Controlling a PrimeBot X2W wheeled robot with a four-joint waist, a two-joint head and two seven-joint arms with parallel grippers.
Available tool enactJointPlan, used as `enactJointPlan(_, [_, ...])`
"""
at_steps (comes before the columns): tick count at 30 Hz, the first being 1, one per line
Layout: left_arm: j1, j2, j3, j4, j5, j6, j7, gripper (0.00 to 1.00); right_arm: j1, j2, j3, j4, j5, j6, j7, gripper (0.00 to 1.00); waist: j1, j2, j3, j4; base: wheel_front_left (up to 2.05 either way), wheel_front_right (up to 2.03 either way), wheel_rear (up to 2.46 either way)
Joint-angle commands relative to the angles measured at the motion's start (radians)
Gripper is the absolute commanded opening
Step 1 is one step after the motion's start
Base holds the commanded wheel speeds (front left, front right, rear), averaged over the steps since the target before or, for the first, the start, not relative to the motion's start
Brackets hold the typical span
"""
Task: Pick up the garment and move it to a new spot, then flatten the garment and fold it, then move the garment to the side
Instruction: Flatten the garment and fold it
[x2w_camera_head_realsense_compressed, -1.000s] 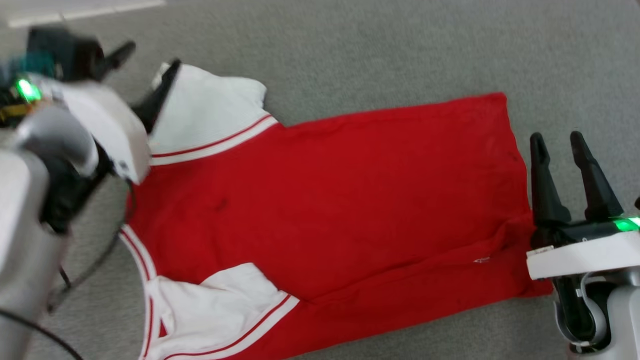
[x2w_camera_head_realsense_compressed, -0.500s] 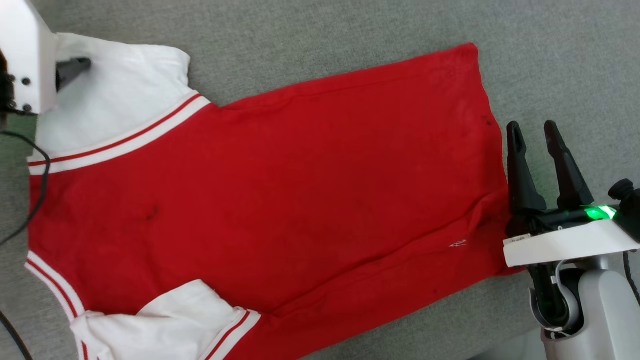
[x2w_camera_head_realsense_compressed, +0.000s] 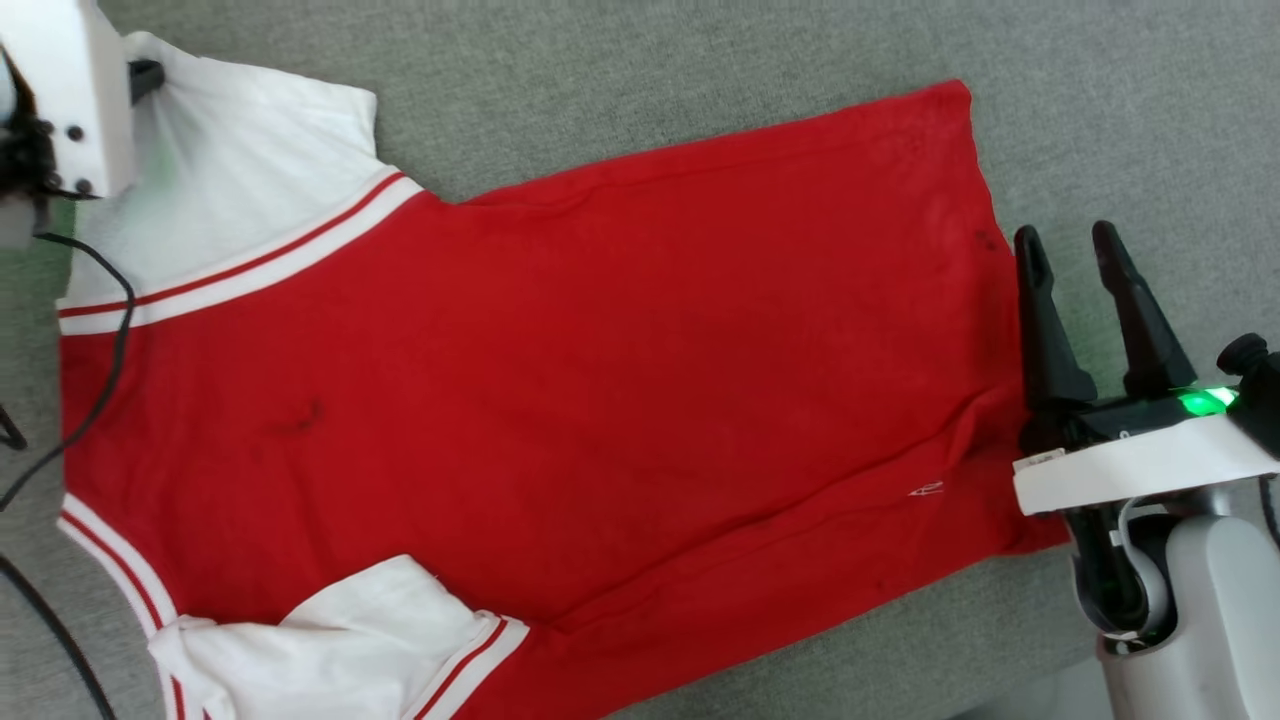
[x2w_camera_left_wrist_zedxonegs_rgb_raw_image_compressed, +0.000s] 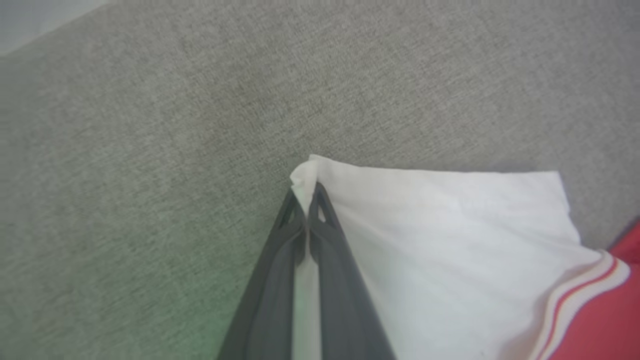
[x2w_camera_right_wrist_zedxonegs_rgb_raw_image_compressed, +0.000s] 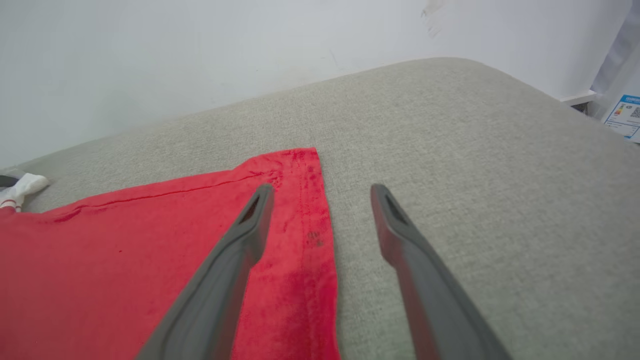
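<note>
The red garment (x2w_camera_head_realsense_compressed: 560, 380) lies spread flat on the grey cushion, its hem to the right and its white sleeves to the left. My left gripper (x2w_camera_left_wrist_zedxonegs_rgb_raw_image_compressed: 306, 197) is shut on the corner of the far white sleeve (x2w_camera_left_wrist_zedxonegs_rgb_raw_image_compressed: 440, 240), with a tuft of white cloth poking out past the tips; in the head view its white housing (x2w_camera_head_realsense_compressed: 70, 90) sits at the top left over that sleeve (x2w_camera_head_realsense_compressed: 240, 170). My right gripper (x2w_camera_head_realsense_compressed: 1070, 245) stands open beside the hem edge (x2w_camera_right_wrist_zedxonegs_rgb_raw_image_compressed: 312, 235), one finger (x2w_camera_right_wrist_zedxonegs_rgb_raw_image_compressed: 250, 225) over red cloth and the other over bare cushion, holding nothing.
The grey fabric surface (x2w_camera_head_realsense_compressed: 700, 70) carries the garment; its rounded far edge meets a white wall (x2w_camera_right_wrist_zedxonegs_rgb_raw_image_compressed: 200, 50). The near white sleeve (x2w_camera_head_realsense_compressed: 340, 640) is rumpled at the lower left. Black cables (x2w_camera_head_realsense_compressed: 90, 400) hang at the left. A labelled sheet (x2w_camera_right_wrist_zedxonegs_rgb_raw_image_compressed: 625, 115) stands at the far right.
The head camera swung right and down over the second. Since half a second ago the left gripper has closed on the far sleeve corner; the right gripper has held still.
</note>
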Motion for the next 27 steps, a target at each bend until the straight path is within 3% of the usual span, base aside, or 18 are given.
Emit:
enactJointPlan(1, [0.034, -0.021, -0.015, 0.021, -0.002, -0.010, -0.059, 0.00, -0.010, -0.021, -0.009, -0.005, -0.012, 0.000, 0.017, 1.00, -0.0001, 0.0000, -0.037, 0.022, 0.00, 0.00, 0.00])
enactJointPlan(5, [0.049, -0.038, -0.042, 0.007, -0.014, -0.021, -0.179, 0.00, 0.004, -0.075, -0.003, -0.017, -0.018, 0.000, 0.110, 1.00, -0.0001, 0.0000, -0.100, 0.060, 0.00, 0.00, 0.00])
enactJointPlan(15, [0.126, -0.013, -0.200, -0.221, -0.127, -0.022, -0.379, 0.00, -0.019, -0.325, -0.009, -0.089, 0.038, -0.001, 0.580, 1.00, -0.0001, 0.0000, -0.217, 0.199, 0.00, 0.00, 0.00])
enactJointPlan(16, [0.126, -0.013, -0.200, -0.221, -0.127, -0.022, -0.379, 0.00, -0.019, -0.325, -0.009, -0.089, 0.038, -0.001, 0.580, 1.00, -0.0001, 0.0000, -0.217, 0.199, 0.00, 0.00, 0.00])
enactJointPlan(19, [0.158, 0.010, -0.233, -0.299, -0.144, -0.022, -0.415, 0.00, -0.042, -0.401, 0.009, -0.091, 0.045, 0.000, 0.758, 1.00, -0.0001, 0.0000, -0.228, 0.236, 0.00, 0.00, 0.00])
enactJointPlan(20, [0.190, 0.033, -0.244, -0.373, -0.151, -0.022, -0.447, 0.00, -0.097, -0.422, -0.008, -0.093, 0.068, 0.000, 0.918, 1.00, -0.0001, 0.0000, -0.226, 0.268, 0.00, 0.00, 0.00])
enactJointPlan(23, [0.229, 0.044, -0.242, -0.447, -0.168, -0.020, -0.471, 0.00, -0.158, -0.445, -0.010, -0.085, 0.090, -0.001, 1.077, 1.00, -0.0001, 0.0000, -0.212, 0.299, 0.00, 0.00, 0.00])
enactJointPlan(27, [0.264, 0.052, -0.237, -0.536, -0.154, 0.002, -0.499, 0.00, -0.238, -0.449, -0.019, -0.032, 0.078, -0.001, 1.205, 1.00, -0.0001, 0.0000, -0.179, 0.342, 0.00, 0.00, 0.00])
